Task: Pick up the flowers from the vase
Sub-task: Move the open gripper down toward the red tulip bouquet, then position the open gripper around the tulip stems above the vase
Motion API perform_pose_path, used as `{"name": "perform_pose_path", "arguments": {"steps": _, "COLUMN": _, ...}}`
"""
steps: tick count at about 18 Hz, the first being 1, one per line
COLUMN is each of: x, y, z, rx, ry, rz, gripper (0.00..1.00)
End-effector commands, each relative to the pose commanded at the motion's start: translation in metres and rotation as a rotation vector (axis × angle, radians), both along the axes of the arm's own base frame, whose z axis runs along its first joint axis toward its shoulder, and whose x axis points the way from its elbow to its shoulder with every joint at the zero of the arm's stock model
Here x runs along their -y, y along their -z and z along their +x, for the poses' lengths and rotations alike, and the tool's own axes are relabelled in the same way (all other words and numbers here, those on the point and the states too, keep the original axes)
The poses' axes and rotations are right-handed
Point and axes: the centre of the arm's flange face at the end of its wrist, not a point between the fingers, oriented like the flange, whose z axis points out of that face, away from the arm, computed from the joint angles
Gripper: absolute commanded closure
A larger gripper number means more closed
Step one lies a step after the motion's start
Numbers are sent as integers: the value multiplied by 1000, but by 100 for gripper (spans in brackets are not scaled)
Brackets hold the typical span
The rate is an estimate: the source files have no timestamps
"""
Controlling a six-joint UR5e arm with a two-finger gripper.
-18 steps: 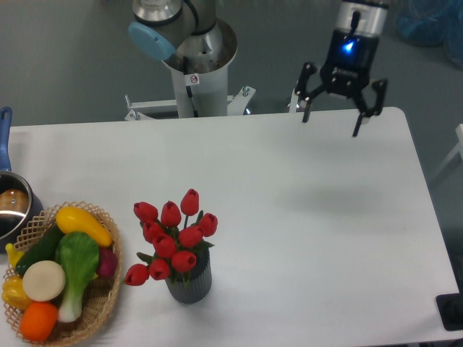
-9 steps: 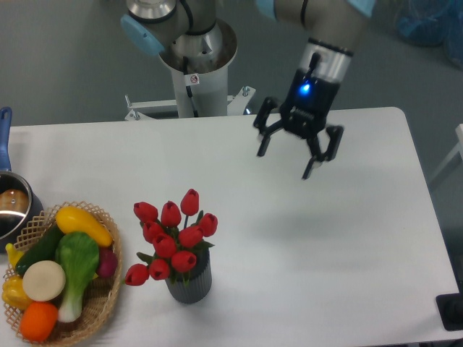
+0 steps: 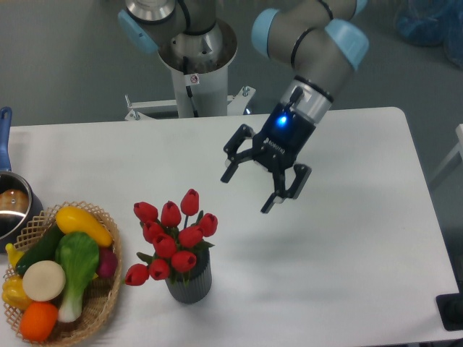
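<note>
I've got the gripper (image 3: 247, 190) hanging over the table (image 3: 347, 238), tilted, its two fingers (image 3: 278, 194) spread wide apart with nothing between them. A blue light glows on its wrist. It sits up and to the right of the flowers (image 3: 172, 242), apart from them, not touching a bud.

The flowers stand in the vase (image 3: 190, 283), stems down inside the mouth, red buds fanned out above the rim, one bud drooping low to the left. The vase is upright near the front edge of the table, left of centre.

Just beside it on the left I see the basket (image 3: 101, 303), holding a yellow squash (image 3: 83, 225), a green leafy vegetable (image 3: 76, 264), a white round piece (image 3: 43, 280) and an orange one (image 3: 37, 320). Behind the basket, at the far left edge, a pot (image 3: 11, 210) with a blue handle is partly cut off by the frame.
</note>
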Motion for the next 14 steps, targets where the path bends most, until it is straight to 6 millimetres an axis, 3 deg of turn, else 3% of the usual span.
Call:
{"name": "perform_pose_path", "arguments": {"steps": 4, "x": -20, "y": 24, "z": 5, "rx": 22, "ry": 43, "rz": -4, "gripper": 0}}
{"name": "perform_pose_path", "arguments": {"steps": 8, "x": -27, "y": 28, "z": 4, "rx": 96, "ry": 60, "rz": 102, "gripper": 0}}
{"name": "perform_pose_path", "arguments": {"steps": 14, "x": -41, "y": 45, "z": 0, "rx": 117, "ry": 77, "rz": 98, "gripper": 0}}
